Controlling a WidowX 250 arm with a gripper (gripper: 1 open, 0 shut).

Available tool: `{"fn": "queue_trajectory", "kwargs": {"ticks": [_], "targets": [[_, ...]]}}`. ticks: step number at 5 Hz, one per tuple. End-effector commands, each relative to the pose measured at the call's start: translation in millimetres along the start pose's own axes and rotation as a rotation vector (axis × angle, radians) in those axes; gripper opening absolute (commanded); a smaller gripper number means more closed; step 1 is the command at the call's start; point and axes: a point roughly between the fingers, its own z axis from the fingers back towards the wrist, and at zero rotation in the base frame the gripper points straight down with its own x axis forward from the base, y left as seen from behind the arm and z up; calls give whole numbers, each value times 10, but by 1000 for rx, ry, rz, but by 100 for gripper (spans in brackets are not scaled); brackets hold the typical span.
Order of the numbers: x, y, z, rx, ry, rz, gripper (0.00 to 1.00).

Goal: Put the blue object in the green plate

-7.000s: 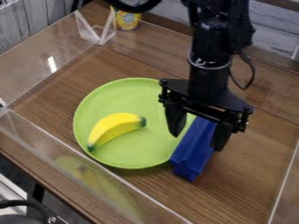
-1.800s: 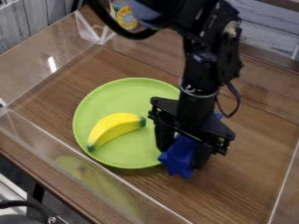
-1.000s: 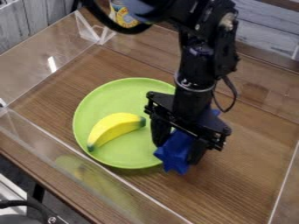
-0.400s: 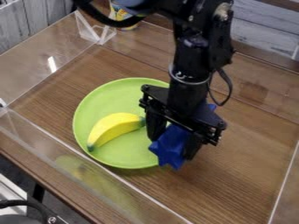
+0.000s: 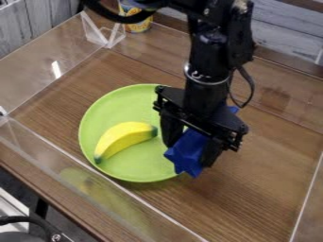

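The pincer [image 5: 199, 126] grips the blue block [image 5: 190, 152] at the right side of the green plate [image 5: 142, 175], so the carry seems in hand, next wanting a shift inward clear of the banana [image 5: 124, 142], then release

The blue obj [image 5: 190, 152] is a deep-blue, longish block w/ a matte look. It's held in a dark gripper [image 5: 199, 123], which hides a good part of its middle. The near end shows below the fingers; a bit of the far end shows behind them, up & to the right. It runs at a slant, near end toward the lower left. In view it overlaps the plate's right edge; can't tell if it touches the rim or hangs above.

The green plate [image 5: 139, 99] is lime green, round & wide, w/ a low rim. It lies flat on the wood tabletop, w/ a yellow banana on its left part. Its right side is partly hidden behind the gripper & block.
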Motion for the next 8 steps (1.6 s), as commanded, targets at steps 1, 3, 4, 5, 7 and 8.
{"fn": "queue_trajectory", "kwargs": {"ticks": [1, 3, 4, 5, 7, 8], "targets": [[135, 6, 201, -29, -98, 12, 0], [207, 13, 245, -58, -156, 13, 0], [241, 20, 259, -68, -179, 16, 0], [271, 24, 272, -71, -196, 15, 0], [304, 30, 293, -68, -221, 16, 0], [319, 36, 302, -66, -231, 16, 0]]}}
